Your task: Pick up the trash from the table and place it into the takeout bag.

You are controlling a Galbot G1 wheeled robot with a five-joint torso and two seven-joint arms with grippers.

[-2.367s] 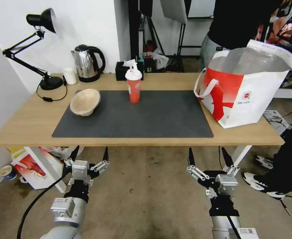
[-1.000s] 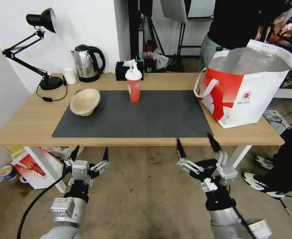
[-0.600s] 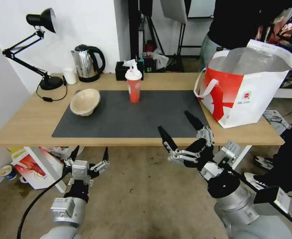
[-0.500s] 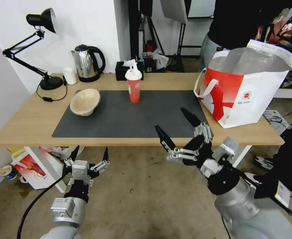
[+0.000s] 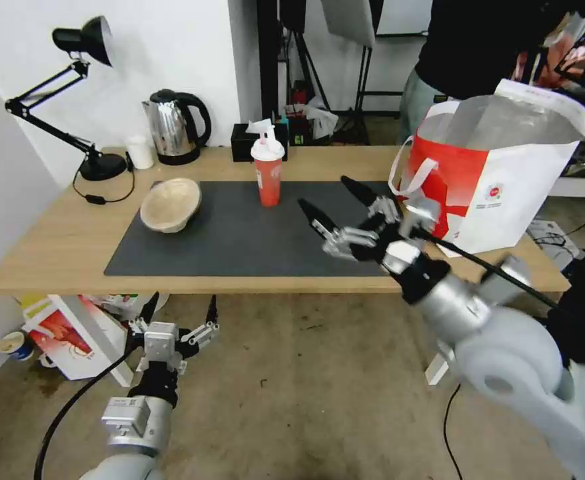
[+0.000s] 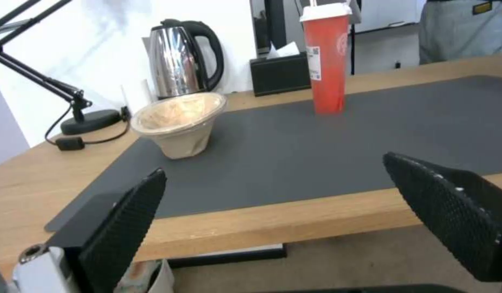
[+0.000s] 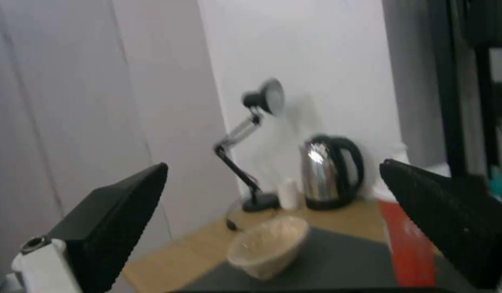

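- A white wall backs the long light-wood table (image 5: 52, 257), whose flat top carries a matte dark mat (image 5: 252, 233) across its middle.
- The bag (image 5: 499, 180) stands upright at the table's right end, mouth open, glossy red and white outside with crinkled silver foil within; what is inside cannot be seen.
- The right gripper (image 5: 332, 200) hangs above the mat's right half, between cup and bag, fingers spread wide and empty, pointing toward the cup.
- The left gripper (image 5: 180, 307) waits low, in front of the table's near edge, also spread wide and empty.
- The bowl (image 5: 170, 203), beige fibrous pulp with a flared rim, sits upright at the mat's left edge.
- The cup (image 5: 268, 175), a smooth red cylinder with white lid and straw, stands upright at the mat's far side.
- Judging by this, both pieces remain to be bagged; no grasp has yet begun.
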